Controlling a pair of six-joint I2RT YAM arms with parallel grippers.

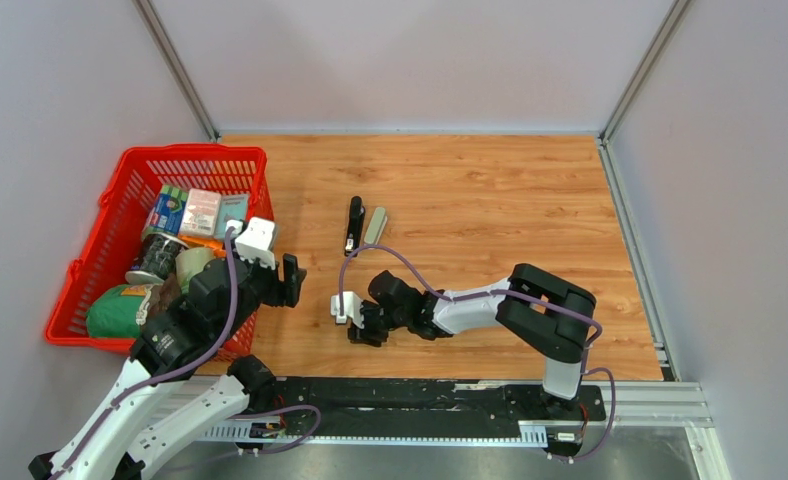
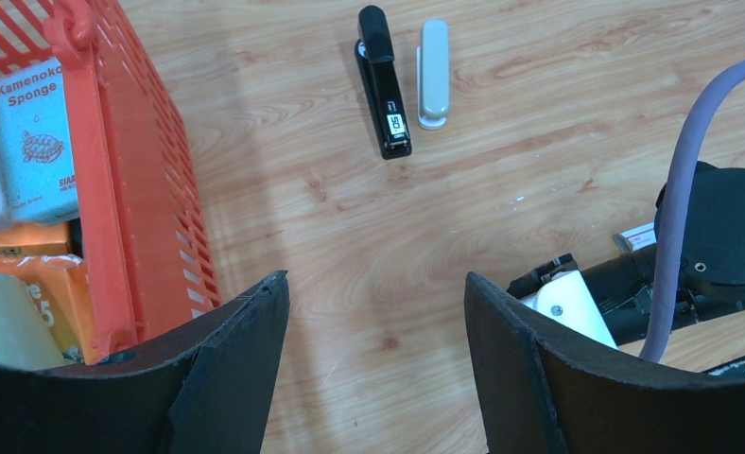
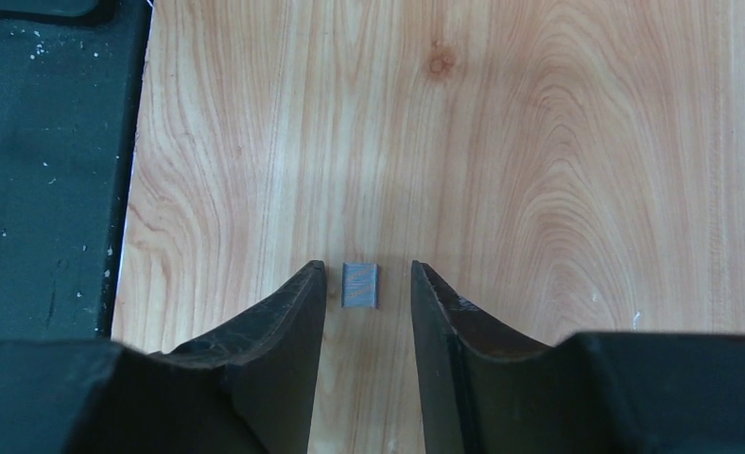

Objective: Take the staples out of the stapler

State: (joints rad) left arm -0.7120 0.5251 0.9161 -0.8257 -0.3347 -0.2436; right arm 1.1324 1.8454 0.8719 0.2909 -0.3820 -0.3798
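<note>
The staples (image 3: 360, 285), a short silvery strip, lie flat on the wooden table between the fingertips of my right gripper (image 3: 368, 269). Its jaws are slightly apart and touch nothing. In the top view the right gripper (image 1: 356, 326) points down near the table's front edge and hides the staples. The black stapler (image 1: 353, 222) lies further back mid-table, with a grey stapler-shaped piece (image 1: 375, 225) beside it; both also show in the left wrist view (image 2: 384, 80), (image 2: 433, 73). My left gripper (image 1: 290, 281) is open and empty above bare wood next to the basket (image 2: 375, 284).
A red plastic basket (image 1: 195, 150) full of packets, a sponge box (image 2: 36, 142) and cans stands at the left, close to the left arm. The black base rail (image 1: 420, 400) runs along the near edge. Grey walls close in the table.
</note>
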